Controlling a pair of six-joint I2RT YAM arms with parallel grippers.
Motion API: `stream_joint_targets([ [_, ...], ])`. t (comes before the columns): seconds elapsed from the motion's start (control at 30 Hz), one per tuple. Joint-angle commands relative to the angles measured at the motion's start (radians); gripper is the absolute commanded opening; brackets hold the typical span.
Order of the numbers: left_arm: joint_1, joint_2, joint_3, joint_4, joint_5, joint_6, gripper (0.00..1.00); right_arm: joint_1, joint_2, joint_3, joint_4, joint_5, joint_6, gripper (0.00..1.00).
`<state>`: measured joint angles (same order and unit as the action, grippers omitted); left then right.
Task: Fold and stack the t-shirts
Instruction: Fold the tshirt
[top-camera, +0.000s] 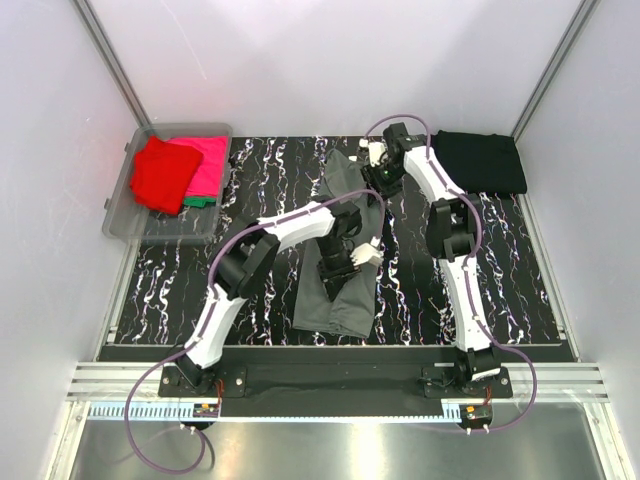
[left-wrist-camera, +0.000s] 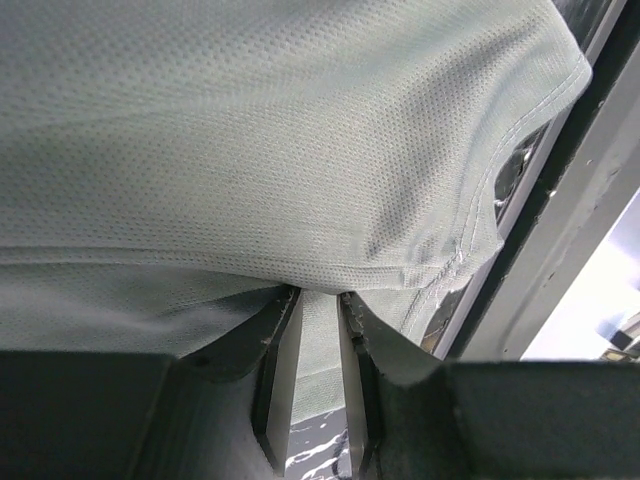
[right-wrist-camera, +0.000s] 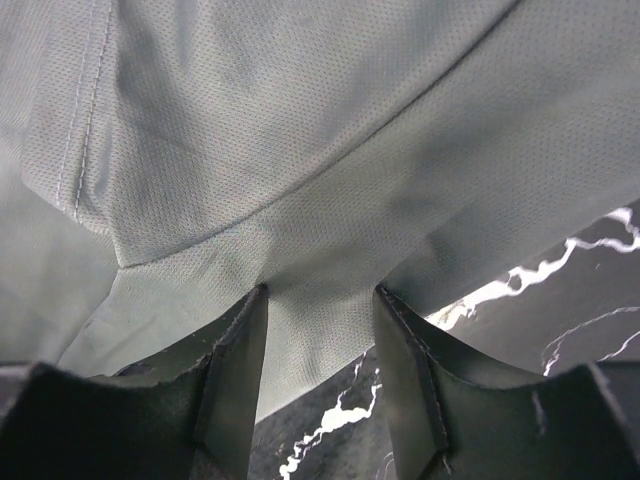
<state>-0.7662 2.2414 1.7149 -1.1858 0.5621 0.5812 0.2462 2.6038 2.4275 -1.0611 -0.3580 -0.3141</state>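
Observation:
A dark grey t-shirt (top-camera: 335, 300) lies folded into a long strip down the middle of the marbled black table (top-camera: 500, 270). My left gripper (top-camera: 362, 256) is at the strip's middle. In the left wrist view (left-wrist-camera: 318, 295) its jaws are nearly together with the grey cloth (left-wrist-camera: 300, 150) pinched between them. My right gripper (top-camera: 378, 170) is at the strip's far end. In the right wrist view (right-wrist-camera: 322, 290) its jaws are half open at the grey cloth (right-wrist-camera: 350, 120). A black t-shirt (top-camera: 482, 160) lies folded at the back right.
A clear plastic bin (top-camera: 125, 215) at the back left holds a red shirt (top-camera: 160, 175), a pink one (top-camera: 208, 160) and a green one (top-camera: 200, 201). White walls close in the left, right and back. A metal rail (top-camera: 330, 385) runs along the near edge.

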Motion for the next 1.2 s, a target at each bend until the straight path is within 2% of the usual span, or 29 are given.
stream_joint_targets([
  [0.0,0.001,0.063,0.087,0.069,0.018,0.000,0.28,0.025,0.050,0.056,0.023,0.062,-0.002,0.53],
  [0.27,0.008,0.113,0.183,0.075,-0.021,-0.014,0.27,0.044,0.099,0.127,0.058,0.137,-0.026,0.54],
  [0.5,-0.002,-0.054,0.176,0.064,-0.040,-0.034,0.36,0.044,0.013,0.093,0.064,0.151,-0.052,0.55],
  [0.6,-0.013,-0.088,0.228,0.025,-0.073,-0.046,0.39,0.044,-0.031,0.097,0.066,0.156,-0.063,0.56],
  [0.73,-0.015,-0.147,0.292,-0.069,-0.064,-0.047,0.40,0.045,-0.179,-0.017,0.064,0.172,-0.066,0.55],
  [0.83,-0.021,-0.288,0.200,-0.089,-0.051,-0.034,0.43,0.044,-0.307,-0.163,0.059,0.166,-0.074,0.56],
  [0.87,-0.025,-0.319,0.169,-0.081,-0.036,-0.034,0.51,0.047,-0.338,-0.203,0.059,0.159,-0.079,0.56],
  [0.93,-0.019,-0.377,0.097,-0.046,-0.009,-0.139,0.85,0.045,-0.428,-0.319,0.059,0.146,-0.092,0.55],
  [0.97,0.004,-0.378,0.092,-0.069,0.124,-0.164,0.98,0.045,-0.457,-0.356,0.065,0.137,-0.100,0.55],
  [1.03,0.027,-0.344,0.074,-0.113,0.290,-0.222,0.99,0.044,-0.535,-0.456,0.070,0.140,-0.100,0.55],
  [1.1,-0.011,-0.361,0.055,-0.100,0.256,-0.227,0.99,0.045,-0.586,-0.516,0.079,0.142,-0.105,0.55],
  [1.13,-0.030,-0.400,0.023,-0.071,0.231,-0.324,0.99,0.044,-0.638,-0.575,0.081,0.145,-0.103,0.55],
  [1.17,-0.091,-0.422,0.012,-0.014,0.132,-0.377,0.99,0.042,-0.666,-0.606,0.085,0.149,-0.103,0.55],
])
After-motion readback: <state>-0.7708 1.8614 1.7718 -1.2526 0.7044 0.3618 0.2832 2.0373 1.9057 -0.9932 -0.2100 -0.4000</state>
